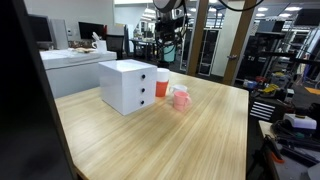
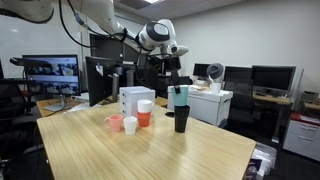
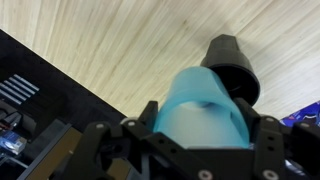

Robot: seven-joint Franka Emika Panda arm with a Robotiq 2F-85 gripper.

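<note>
Misalignment looks like the main hazard: the jaws are clamped on a light blue cup [image 2: 178,95], which hangs upright just above a black cup [image 2: 181,120] standing on the table [image 2: 200,155]. In the wrist view the black cup sits off to one side of the blue one rather than squarely beneath it. If the blue cup came down like this, its base could catch the black rim and tip that cup over, or the blue cup could twist in the grip. The thin-walled blue cup could also buckle under a hard squeeze. The other things stand well apart to the side: a white box [image 2: 135,97], an orange cup [image 2: 144,118], a white cup [image 2: 130,125] and a pink cup [image 2: 115,122]. They seem out of harm's way. One exterior view shows the vertical gap between the two cups, which the wrist view flattens, while the wrist view gives the sideways offset. In an exterior view from across the table, the box [image 1: 128,85] and pink cup [image 1: 181,98] are plain, but I cannot pick out the black cup or the jaws against the dark background.
</note>
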